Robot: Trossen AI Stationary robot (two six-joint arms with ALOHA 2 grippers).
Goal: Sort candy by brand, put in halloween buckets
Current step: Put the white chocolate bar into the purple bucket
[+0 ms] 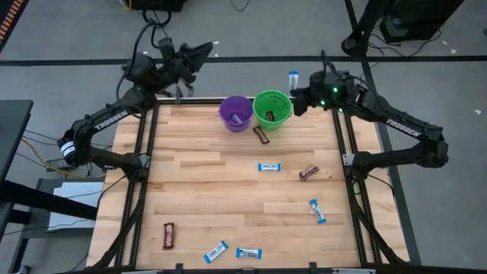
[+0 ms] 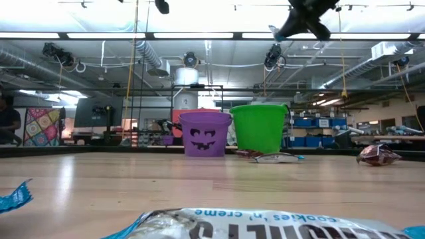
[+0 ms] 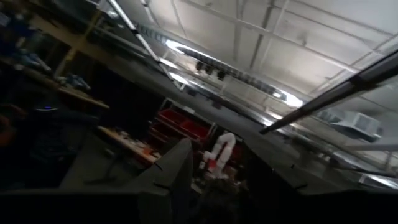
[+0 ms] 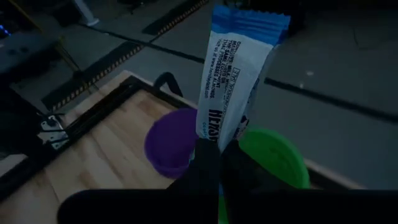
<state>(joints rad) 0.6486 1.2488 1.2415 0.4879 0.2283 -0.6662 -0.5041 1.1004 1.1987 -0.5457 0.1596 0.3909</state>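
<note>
Table (image 1: pixel 198 190) contents, listed from the left side of the high view to the right:

1. Left gripper (image 1: pixel 199 52): raised beyond the table's far-left corner, clear of all candy. Its fingers are partly open.
2. Dark brown bar (image 1: pixel 168 235): lies near the front-left corner of the wooden surface.
3. Two blue-and-white bars (image 1: pixel 216 252) (image 1: pixel 248 253): lie close together along the front edge, near the middle.
4. Purple bucket (image 1: pixel 236 113): stands upright at the far edge, touching or just beside the green bucket (image 1: pixel 272 106) on its right. In the low view the purple bucket (image 2: pixel 204 133) shows a jack-o'-lantern face.
5. Second dark brown bar (image 1: pixel 262 135): lies on the table just in front of the green bucket.
6. Third blue-and-white bar (image 1: pixel 268 167): lies mid-table; a maroon bar (image 1: pixel 308 173) lies near it to the right.
7. Fourth blue-and-white bar (image 1: pixel 317 211): lies toward the front-right.
8. Right gripper (image 4: pixel 219 163): held above the far edge, just right of the green bucket, fingers pinched on the lower end of a blue-and-white candy bar (image 4: pixel 238 81), which stands upright above the two buckets' rims.
</note>
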